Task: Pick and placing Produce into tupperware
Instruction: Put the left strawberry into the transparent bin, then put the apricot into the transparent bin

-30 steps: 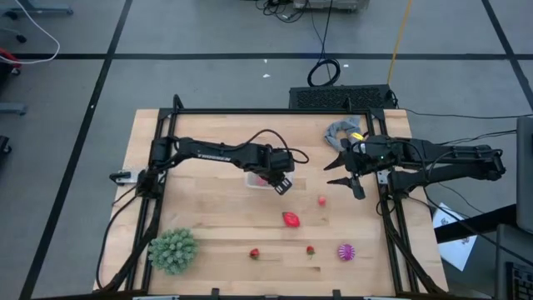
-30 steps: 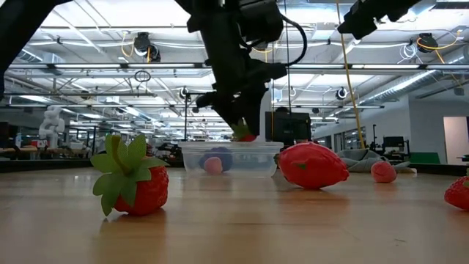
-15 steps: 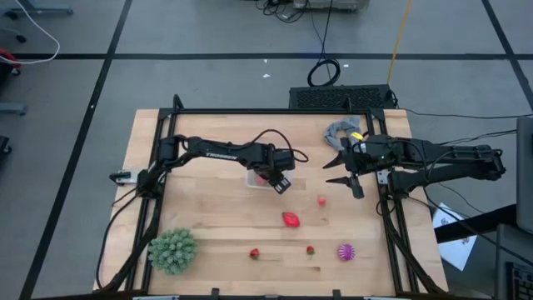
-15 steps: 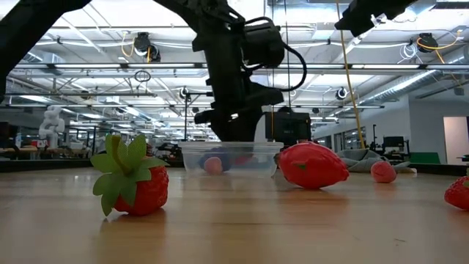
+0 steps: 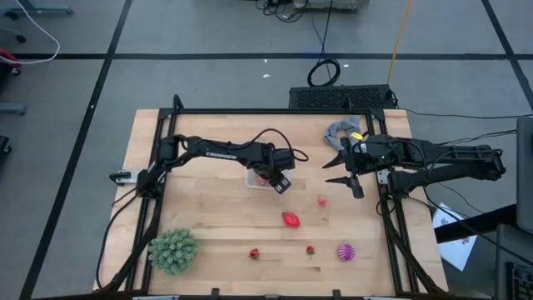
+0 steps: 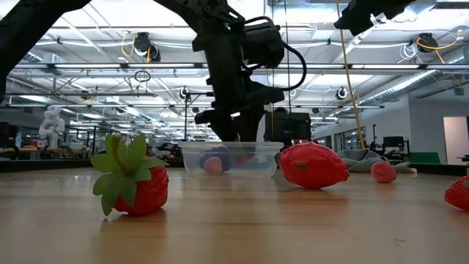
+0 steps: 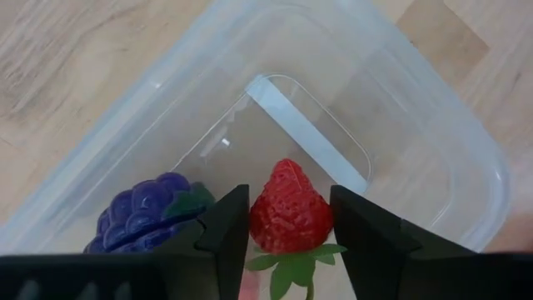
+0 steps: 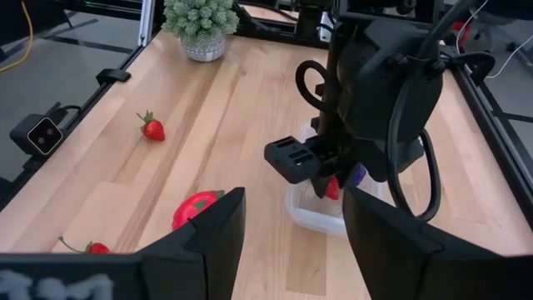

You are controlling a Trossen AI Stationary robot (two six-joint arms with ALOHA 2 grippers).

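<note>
Tub [image 7: 433,108] holds grapes [image 7: 146,208]; left pincer [image 7: 290,218] w/ strawberry [image 7: 289,208] between fingers, grip unclear.

White "TROSSEN" lettering, left arm [image 5: 218,152]

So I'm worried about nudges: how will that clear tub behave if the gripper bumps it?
The tupperware looks thin-walled and light, with only a strawberry, grapes and a round pink fruit seen inside, so it would probably slide on the smooth wooden table. Low and flat-bottomed, it seems unlikely to tip.
</note>
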